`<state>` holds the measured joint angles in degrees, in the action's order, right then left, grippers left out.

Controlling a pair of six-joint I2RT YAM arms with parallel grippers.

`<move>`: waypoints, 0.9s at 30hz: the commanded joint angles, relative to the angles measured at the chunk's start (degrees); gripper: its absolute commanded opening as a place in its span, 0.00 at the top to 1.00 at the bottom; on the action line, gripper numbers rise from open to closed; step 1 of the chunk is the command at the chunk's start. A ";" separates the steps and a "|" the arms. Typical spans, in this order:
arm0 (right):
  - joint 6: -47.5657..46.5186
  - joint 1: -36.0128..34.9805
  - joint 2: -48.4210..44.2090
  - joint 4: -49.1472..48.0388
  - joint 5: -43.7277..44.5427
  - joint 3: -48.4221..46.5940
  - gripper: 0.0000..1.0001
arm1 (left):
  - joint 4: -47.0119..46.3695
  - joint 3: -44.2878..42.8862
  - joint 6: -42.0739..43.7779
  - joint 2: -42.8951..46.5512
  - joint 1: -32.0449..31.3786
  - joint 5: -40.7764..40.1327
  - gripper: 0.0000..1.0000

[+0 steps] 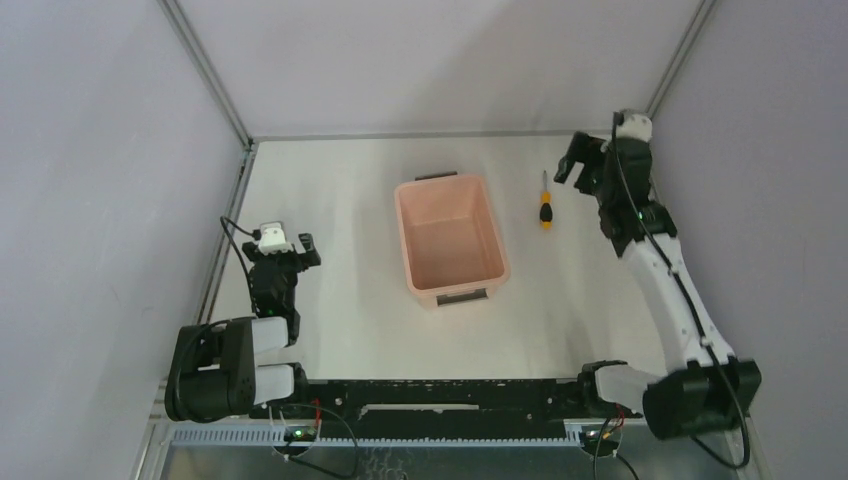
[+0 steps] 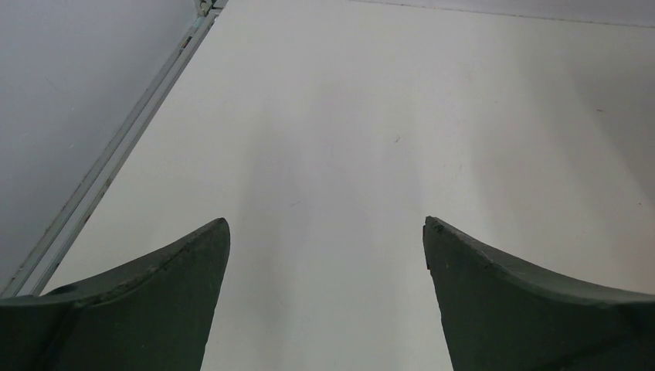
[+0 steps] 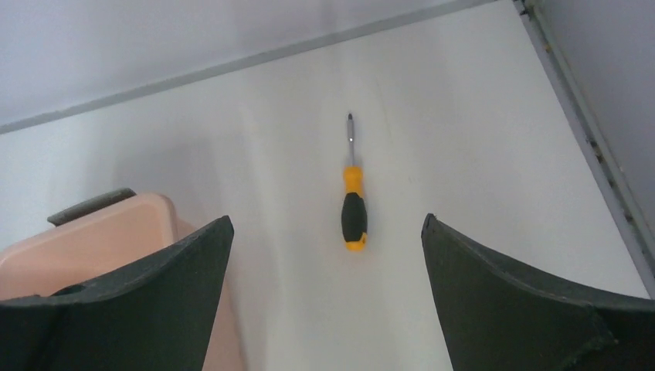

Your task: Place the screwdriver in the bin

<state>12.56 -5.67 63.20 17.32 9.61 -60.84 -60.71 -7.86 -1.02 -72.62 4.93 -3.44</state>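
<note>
The screwdriver (image 1: pixel 545 203), orange-yellow and black with a thin metal shaft, lies flat on the white table just right of the bin (image 1: pixel 450 242), a salmon-pink tub with dark grey end handles. It shows in the right wrist view (image 3: pixel 354 207), shaft pointing away, with the bin's corner (image 3: pixel 116 232) at the lower left. My right gripper (image 1: pixel 572 166) is open and empty, raised above the table to the right of the screwdriver; its fingers (image 3: pixel 494 286) frame the screwdriver's handle. My left gripper (image 1: pixel 298 250) is open and empty over bare table, far left of the bin.
Grey walls enclose the table on three sides, with metal frame rails (image 1: pixel 225 240) along the left edge and back (image 3: pixel 255 58). Another rail (image 3: pixel 595 147) runs along the table's right edge, well away from the screwdriver. The bin holds nothing visible.
</note>
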 commanded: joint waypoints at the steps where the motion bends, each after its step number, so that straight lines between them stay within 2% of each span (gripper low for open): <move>1: -0.76 -1.55 12.75 20.33 -1.71 -10.77 0.00 | -1.52 -2.31 0.66 0.62 -0.31 -0.47 0.00; 3: -1.45 -1.29 17.90 20.08 -3.25 -13.45 0.00 | -1.52 -2.34 0.66 0.63 -0.36 -0.51 0.00; 12: -3.67 -0.67 42.79 21.94 -0.42 -26.97 0.00 | -1.52 -2.37 0.64 0.63 -0.35 -0.51 0.00; 17: -3.22 0.96 53.51 22.54 -2.23 -32.91 0.00 | -1.52 -2.32 0.66 0.59 -0.31 -0.46 0.00; 21: -3.46 0.93 58.53 22.07 -2.36 -34.59 0.01 | -1.52 -2.31 0.66 0.55 -0.36 -0.51 0.00; 25: -3.52 1.13 62.27 21.54 -1.88 -35.45 0.08 | -1.52 -2.32 0.66 0.67 -0.34 -0.51 0.00; 27: -3.29 1.34 63.53 21.64 -1.82 -35.65 0.18 | -1.52 -2.29 0.66 0.69 -0.34 -0.50 0.00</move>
<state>9.61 -4.82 124.01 39.05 6.79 -94.59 -60.71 -7.86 -0.99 -72.62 4.93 -3.44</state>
